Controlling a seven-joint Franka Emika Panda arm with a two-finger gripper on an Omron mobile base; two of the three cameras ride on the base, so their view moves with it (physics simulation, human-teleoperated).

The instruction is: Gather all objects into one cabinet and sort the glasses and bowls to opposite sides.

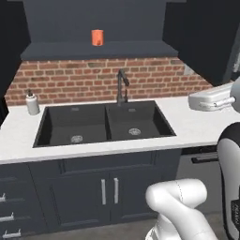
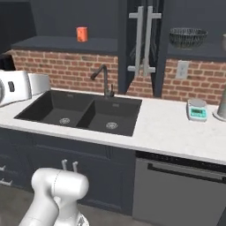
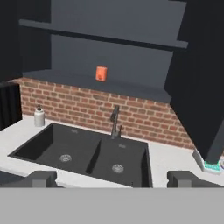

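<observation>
An orange tumbler (image 1: 97, 37) (image 2: 81, 34) (image 3: 101, 73) stands alone on the lower shelf board (image 1: 56, 50) of the open dark cabinet (image 3: 109, 52) above the sink. A wide dark bowl (image 2: 188, 37) with fine pale stripes sits on the shelf of the neighbouring cabinet to the right. My gripper (image 3: 113, 179) is open, nothing between its dark fingertips (image 3: 41, 178), and it faces the sink and tumbler from well back. The arm's white hand (image 1: 211, 100) (image 2: 13, 86) hangs over the counter level, far from both objects.
A black double sink (image 1: 105, 123) with a dark faucet (image 1: 122, 86) is set in the white counter (image 2: 167, 128). A soap dispenser (image 1: 32, 103) stands left of it, a white scale (image 2: 197, 109) right. Two opened cabinet doors with silver bar handles (image 2: 144, 39) jut out between tumbler and bowl.
</observation>
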